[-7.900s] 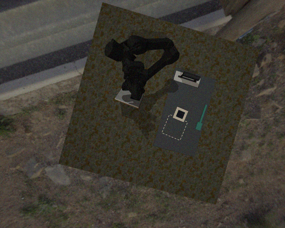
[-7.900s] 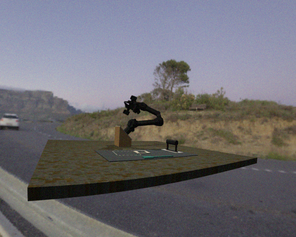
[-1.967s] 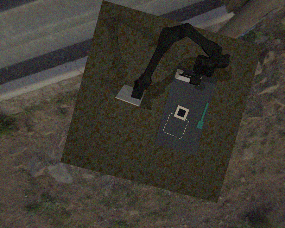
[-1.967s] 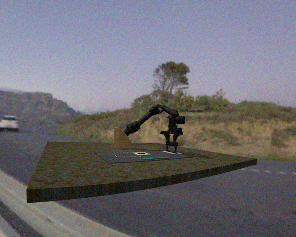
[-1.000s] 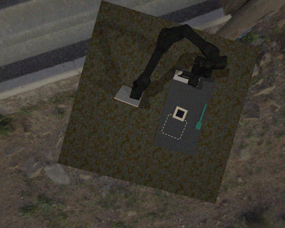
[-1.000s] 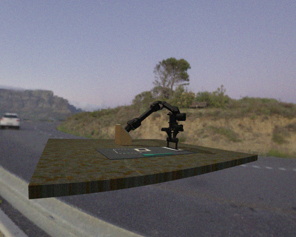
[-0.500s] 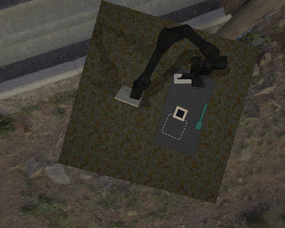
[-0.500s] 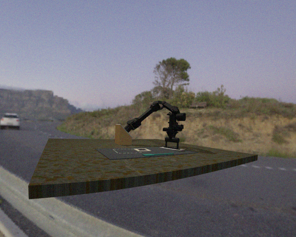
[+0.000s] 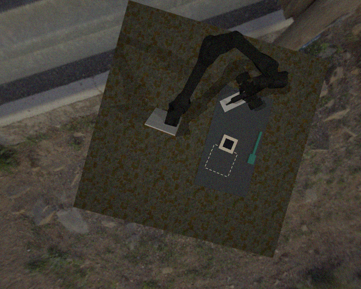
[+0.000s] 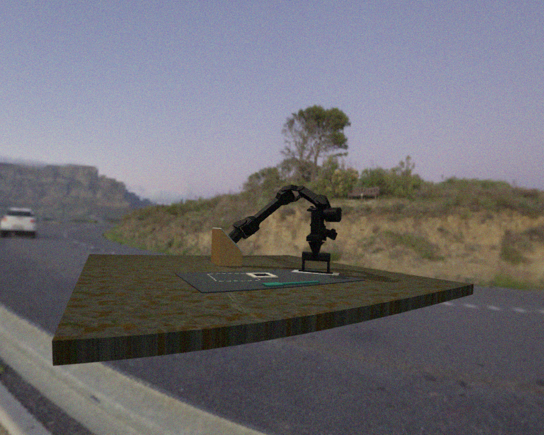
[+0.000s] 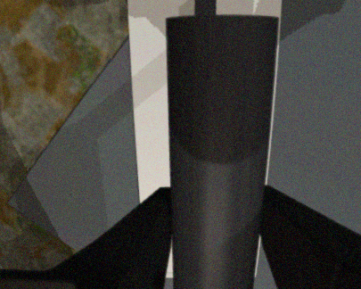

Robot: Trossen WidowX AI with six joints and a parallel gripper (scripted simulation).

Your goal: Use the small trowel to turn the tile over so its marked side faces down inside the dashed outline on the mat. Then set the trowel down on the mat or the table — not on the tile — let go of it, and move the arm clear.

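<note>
The gripper [image 9: 238,98] squeezed the trowel's dark handle [image 11: 221,134] tight; the tile [image 9: 227,143] lay mark up, touching the dashed outline [image 9: 209,156]; lifting slowly with the blade flat would have worked best.

A mottled brown-and-green worktop [image 9: 137,174] carries a plain dark grey mat [image 9: 236,124] with a cream-bordered, black-centred square tile [image 9: 227,143] and a teal stick [image 9: 256,147].
</note>
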